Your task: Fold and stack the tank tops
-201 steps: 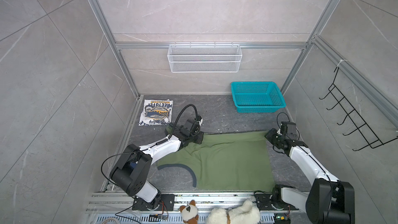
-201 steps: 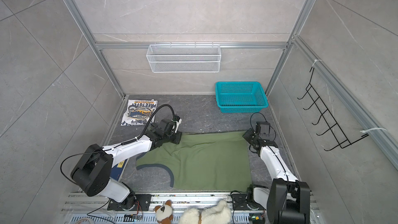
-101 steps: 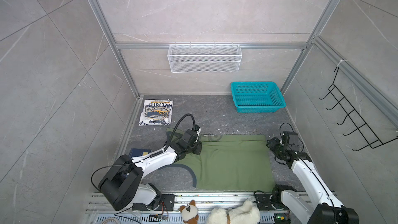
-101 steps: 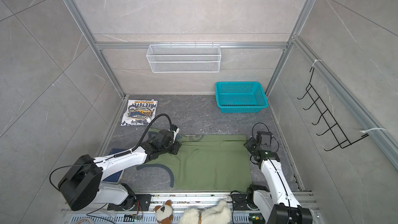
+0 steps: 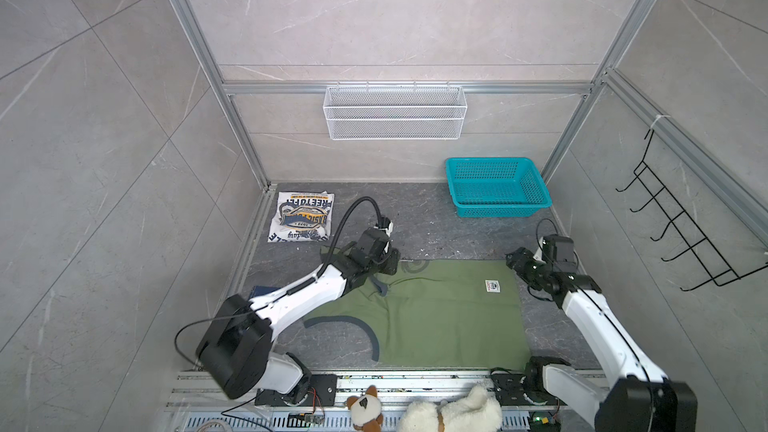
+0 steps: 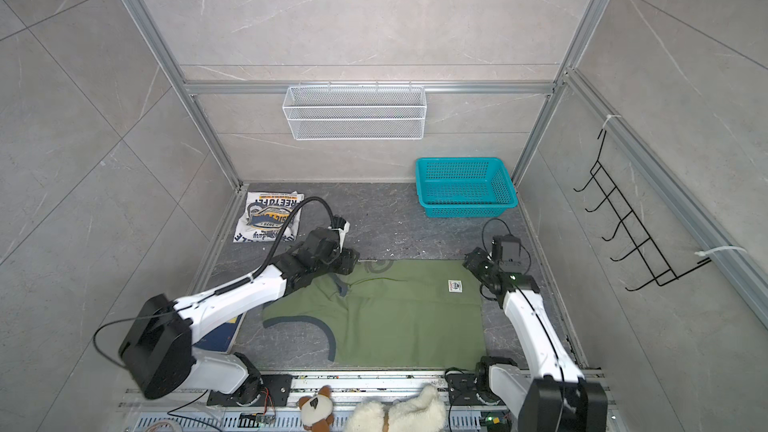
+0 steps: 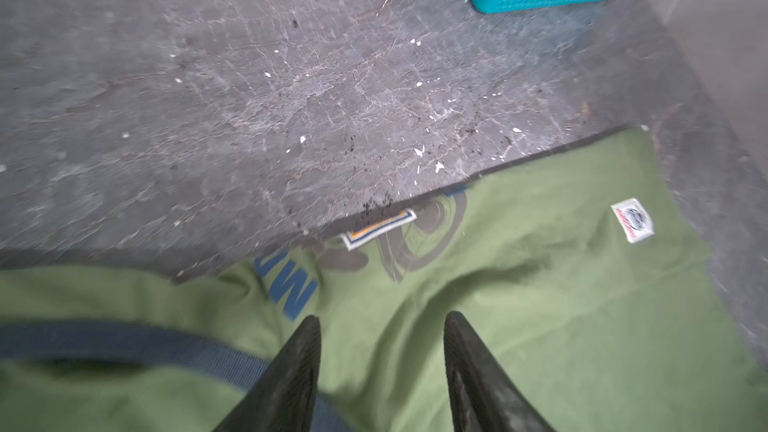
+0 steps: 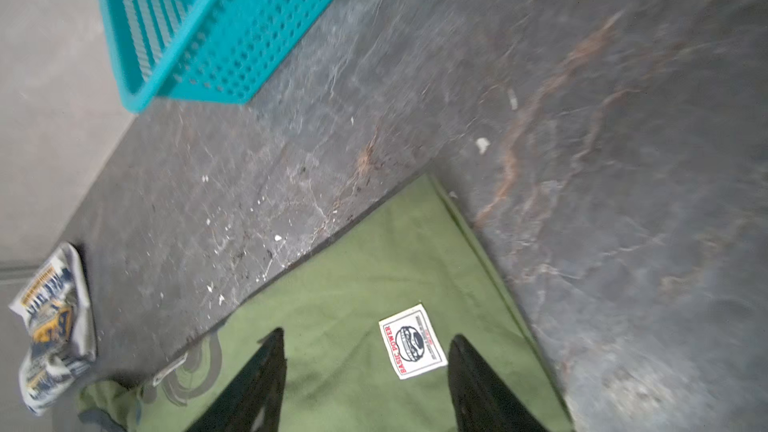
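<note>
The olive green tank top [image 5: 436, 317] [image 6: 399, 317] lies flat on the dark floor, folded over, with a white label [image 8: 412, 341] near its far right corner and navy trim at its left. My left gripper [image 5: 388, 263] [image 7: 382, 317] hovers open over its far left corner, with nothing between the fingers. At the far right corner my right gripper [image 5: 514, 260] [image 8: 368, 333] is open well above the cloth beside the label. The white tank top [image 5: 301, 216] [image 8: 54, 326] lies folded at the back left, badge print up.
A teal basket [image 5: 496, 193] stands at the back right. A white wire basket [image 5: 395, 112] hangs on the back wall and a black hook rack [image 5: 685, 234] on the right wall. Plush toys [image 5: 449, 413] lie at the front rail. A dark blue flat thing [image 6: 220, 334] sits under the left arm.
Both grippers have gone from shut to open and let go of the green top's far edge. The edge now lies flat on the floor, and both grippers have drawn slightly off it.
</note>
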